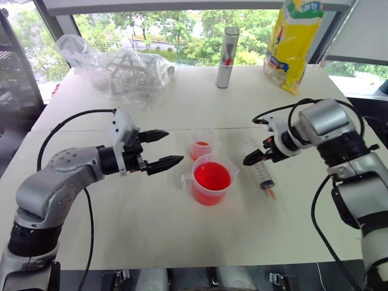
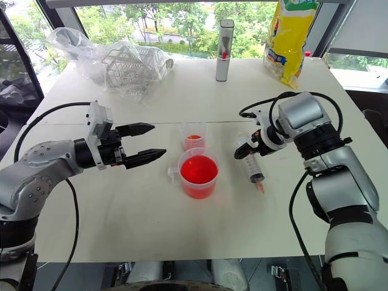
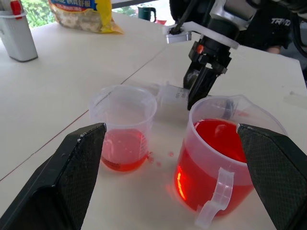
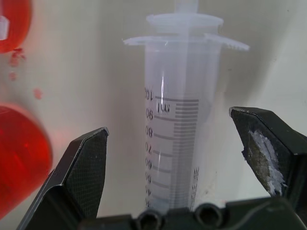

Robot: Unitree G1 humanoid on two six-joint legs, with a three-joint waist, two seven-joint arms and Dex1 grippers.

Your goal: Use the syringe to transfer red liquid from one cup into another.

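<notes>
Under your right claw (image 4: 170, 158): syringe (image 1: 262, 170) flat on table (image 1: 151, 224), barrel centred between wide-open fingers, long axis crossing their gap. Right of handled cup (image 1: 211, 180). Left claw (image 1: 162, 149) wide, farther off.

1. White table (image 1: 182, 230) is taking up most of the space; a thin seam is running across its top from left to right.
2. Big windows (image 1: 182, 30) are sitting right behind the far edge, daylight coming in, green trees showing outside.
3. Dark window frames are standing at the far left and slanting at the far right.
4. Table surface is looking evenly lit, only soft shadows lying on it.
</notes>
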